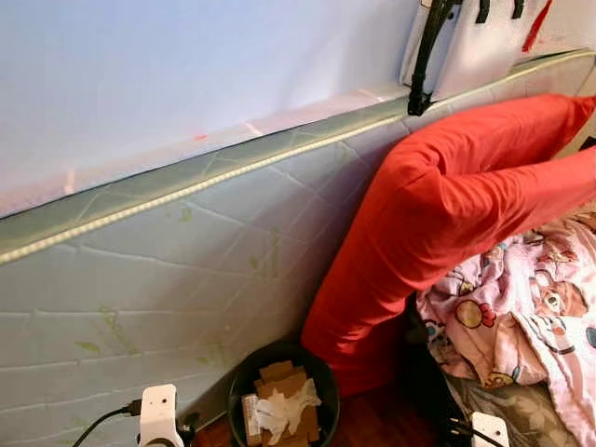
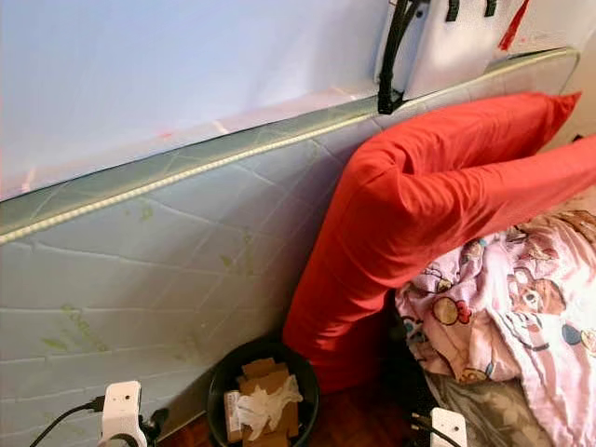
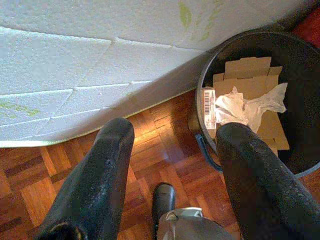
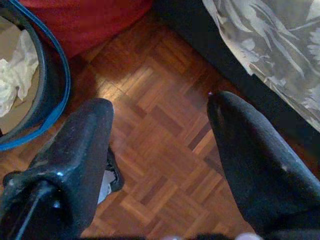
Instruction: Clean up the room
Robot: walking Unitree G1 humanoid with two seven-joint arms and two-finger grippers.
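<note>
Before me a pale quilted mattress (image 1: 186, 279) stands on edge against the wall, and a long red pillow (image 1: 438, 214) slumps against it, bent in the middle, its lower end down near the floor. Just beside that end sits a dark round bin (image 1: 321, 372) holding flattened cardboard (image 3: 250, 85) and a crumpled white wrapper (image 3: 245, 107) on top. To my right a pink cartoon-print blanket (image 1: 521, 317) lies rumpled over a bed — under it, a grey patterned sheet (image 4: 270, 45).

My left gripper (image 3: 170, 145) hangs low over the parquet floor (image 3: 150, 150) at the foot of the mattress, its fingers spread wide and holding nothing; one fingertip lines up with the bin's rim (whether it touches I cannot tell). My right gripper (image 4: 160, 115) hangs over bare parquet too, fingers apart and empty, between the bin with its blue rim on one side and the bed's dark edge on the other.
</note>
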